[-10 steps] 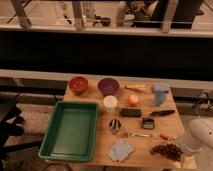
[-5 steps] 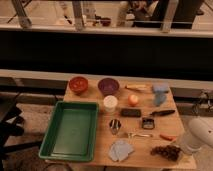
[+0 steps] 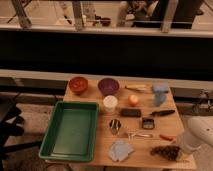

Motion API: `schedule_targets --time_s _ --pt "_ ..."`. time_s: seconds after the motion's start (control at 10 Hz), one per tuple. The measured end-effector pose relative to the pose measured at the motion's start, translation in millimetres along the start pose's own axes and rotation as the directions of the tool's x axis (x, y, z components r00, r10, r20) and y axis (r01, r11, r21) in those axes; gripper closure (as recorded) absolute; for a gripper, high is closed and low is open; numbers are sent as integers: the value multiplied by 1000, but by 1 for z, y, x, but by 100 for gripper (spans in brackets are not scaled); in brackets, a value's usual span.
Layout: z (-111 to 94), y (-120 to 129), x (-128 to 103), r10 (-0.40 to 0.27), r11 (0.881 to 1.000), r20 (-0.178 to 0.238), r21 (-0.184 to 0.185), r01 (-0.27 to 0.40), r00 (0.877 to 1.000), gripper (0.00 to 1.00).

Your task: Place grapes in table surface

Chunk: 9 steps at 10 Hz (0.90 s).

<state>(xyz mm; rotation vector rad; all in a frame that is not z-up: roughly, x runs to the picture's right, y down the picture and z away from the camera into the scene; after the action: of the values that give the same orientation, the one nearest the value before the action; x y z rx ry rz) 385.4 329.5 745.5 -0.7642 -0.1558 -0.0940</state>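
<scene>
The grapes (image 3: 166, 151), a flat dark reddish-brown bunch, lie on the light tan table surface (image 3: 102, 144) near its front right corner. My white arm comes in from the right edge. Its gripper (image 3: 183, 145) hangs right beside the grapes on their right, at table height. I cannot tell whether it touches the bunch. A thin red-orange chilli (image 3: 166, 137) lies just behind the grapes.
A green tray (image 3: 70, 130) fills the table's left side. At the back stand an orange bowl (image 3: 78, 85), a purple bowl (image 3: 108, 86), a white cup (image 3: 110, 103) and an orange fruit (image 3: 133, 99). A blue cloth (image 3: 160, 92) lies at the back right, a pale cloth (image 3: 121, 150) in front.
My arm has edged slightly to the left near the grapes. The grapes and the other things stay where they were.
</scene>
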Motion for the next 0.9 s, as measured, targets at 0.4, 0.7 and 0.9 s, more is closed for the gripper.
schedule_targets --time_s 0.4,0.7,0.9 --pt "-40 -4 -8 6 998 -12 63 -6 1000 100" --pt "-74 -4 -13 24 995 -3 100 -24 1000 100" --pt "-95 -2 -16 23 993 5 119 -24 1000 100"
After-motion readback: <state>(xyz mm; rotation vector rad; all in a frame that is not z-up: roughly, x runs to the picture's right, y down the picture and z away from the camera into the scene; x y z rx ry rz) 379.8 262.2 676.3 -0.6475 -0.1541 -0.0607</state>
